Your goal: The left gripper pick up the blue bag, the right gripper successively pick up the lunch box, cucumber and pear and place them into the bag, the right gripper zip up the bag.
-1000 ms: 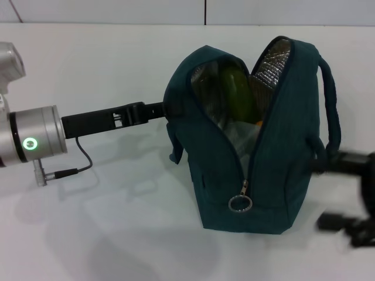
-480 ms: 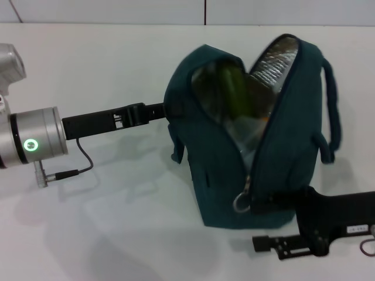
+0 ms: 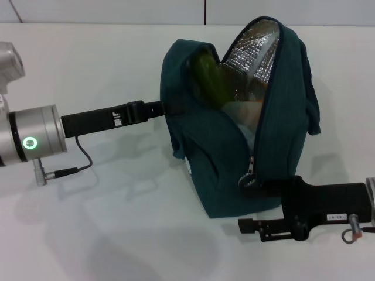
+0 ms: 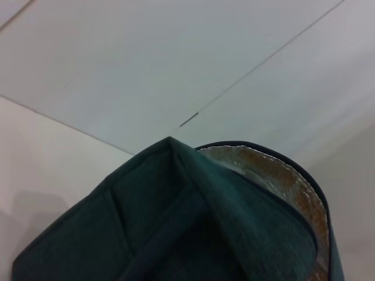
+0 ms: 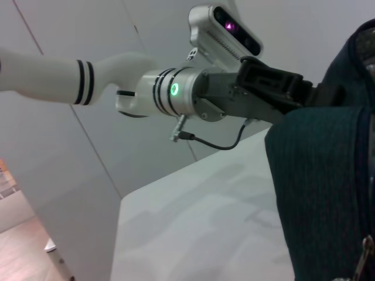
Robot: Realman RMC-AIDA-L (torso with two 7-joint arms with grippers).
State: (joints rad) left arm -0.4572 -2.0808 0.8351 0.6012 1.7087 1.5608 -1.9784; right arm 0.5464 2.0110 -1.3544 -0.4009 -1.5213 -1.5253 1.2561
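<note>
Right gripper (image 3: 253, 202) low at the blue bag (image 3: 217, 170) front, one finger (image 3: 261, 227) held apart above the table (image 3: 117, 234), so jaws spread, nothing grasped yet; zip pull (image 3: 247, 178) just beside upper finger. Left gripper (image 3: 159, 109) clamped on bag's left side, holding it tilted. Cucumber (image 3: 208, 79) lying inside open mouth, pear (image 3: 249, 114) barely visible inside, lunch box not discernible. Risks: missing the small pull ring; zipper snagging on cucumber; pull dragging bag out of left grip.
</note>
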